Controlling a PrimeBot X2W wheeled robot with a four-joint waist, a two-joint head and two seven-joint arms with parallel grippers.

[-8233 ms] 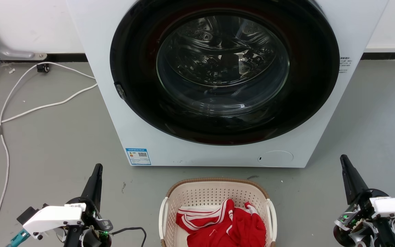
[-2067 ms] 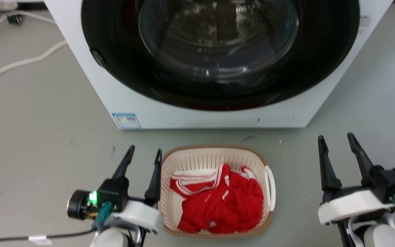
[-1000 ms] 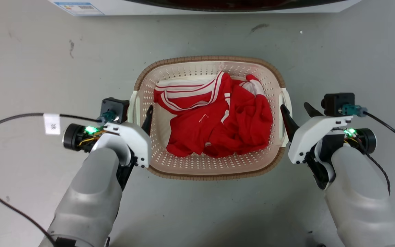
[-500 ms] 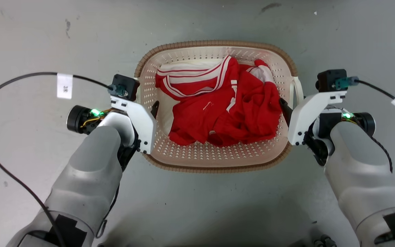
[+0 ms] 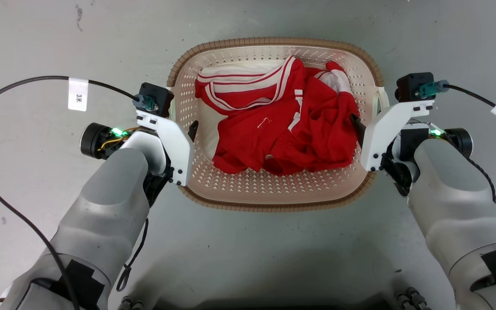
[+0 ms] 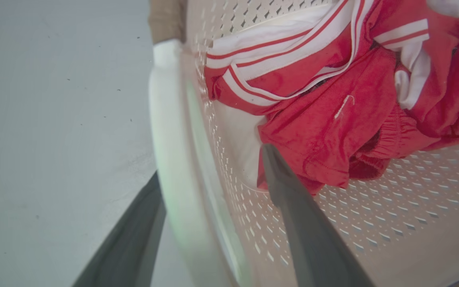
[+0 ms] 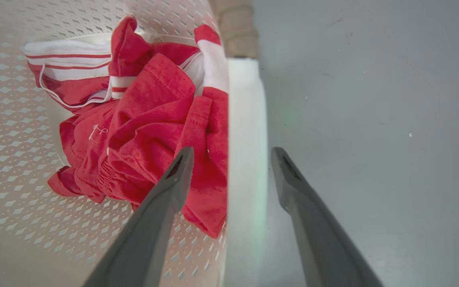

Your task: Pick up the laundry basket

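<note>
Forearms reach forward; left gripper [image 6: 210, 161] and right gripper [image 7: 232, 149], jaws wide, straddle the handles [image 6: 165, 119] of the laundry basket [image 5: 274, 189], apparently without touching. A red garment [image 5: 282, 129] lies between them.

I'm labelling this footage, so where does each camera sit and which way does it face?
Head view: on the head, facing down at the basket; left forearm and right forearm show.
Left wrist view: along the left gripper, astride a white handle.
Right wrist view: along the right gripper, astride the other handle.
All share red clothes.
</note>
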